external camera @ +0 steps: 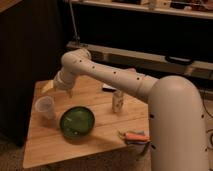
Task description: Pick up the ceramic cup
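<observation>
the cup [45, 107] sits upright on the left side of the table [55, 150], near the left edge, and nothing is touching it. the green bowl [77, 121] is just beside it, to the right and a bit closer to the front. the cup looks a lot smaller than the bowl.

the arm [115, 80] reaches across from the right over the back half of the table, then bends down at the wrist. the gripper [59, 89] hangs above the table's left side, just above the cup and slightly behind it, with a visible gap between them. honestly can't tell whether it's clenched or released from this angle, but it isn't holding anything.

a pale carton [118, 101] stands upright around the middle of the table, right of the bowl and well apart from the cup. a small orange thing [134, 136] lies near the front right edge, hard to say what it is.
</observation>
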Controlling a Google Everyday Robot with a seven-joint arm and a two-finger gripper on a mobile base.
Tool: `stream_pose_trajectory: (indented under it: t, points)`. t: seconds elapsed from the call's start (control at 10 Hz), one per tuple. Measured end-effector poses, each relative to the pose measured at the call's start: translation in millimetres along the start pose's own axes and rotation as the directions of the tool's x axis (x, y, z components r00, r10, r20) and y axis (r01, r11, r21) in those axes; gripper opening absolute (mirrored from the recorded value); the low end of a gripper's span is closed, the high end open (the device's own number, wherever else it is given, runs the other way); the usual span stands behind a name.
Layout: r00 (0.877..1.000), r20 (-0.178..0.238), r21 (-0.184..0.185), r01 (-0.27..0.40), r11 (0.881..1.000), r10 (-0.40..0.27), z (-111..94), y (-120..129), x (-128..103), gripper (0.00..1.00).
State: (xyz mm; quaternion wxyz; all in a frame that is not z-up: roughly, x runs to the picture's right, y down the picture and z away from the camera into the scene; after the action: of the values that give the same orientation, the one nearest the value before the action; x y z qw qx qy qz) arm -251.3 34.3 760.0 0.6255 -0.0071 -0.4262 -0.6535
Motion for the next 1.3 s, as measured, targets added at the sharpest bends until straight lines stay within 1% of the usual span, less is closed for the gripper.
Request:
stream_pose_trajectory:
  t: [0.2,0.3,0.4,0.5,0.6,0.9,1.3]
  points:
    - [0.999,0.040,-0.023,-0.022,0.999,0.023,21,13,-2,0.80]
    - [0.998,0.058,-0.028,-0.033,0.999,0.035,28,16,-2,0.75]
    - [0.996,0.072,-0.029,-0.043,0.999,0.045,33,16,0,0.66]
    - [0.995,0.086,-0.027,-0.045,0.999,0.048,40,11,4,0.58]
    - [0.994,0.096,-0.023,-0.042,0.999,0.044,44,4,5,0.58]
    - [0.992,0.114,-0.016,-0.042,0.999,0.044,50,-3,9,0.58]
    - [0.988,0.147,-0.006,-0.038,0.999,0.039,67,-14,7,0.58]
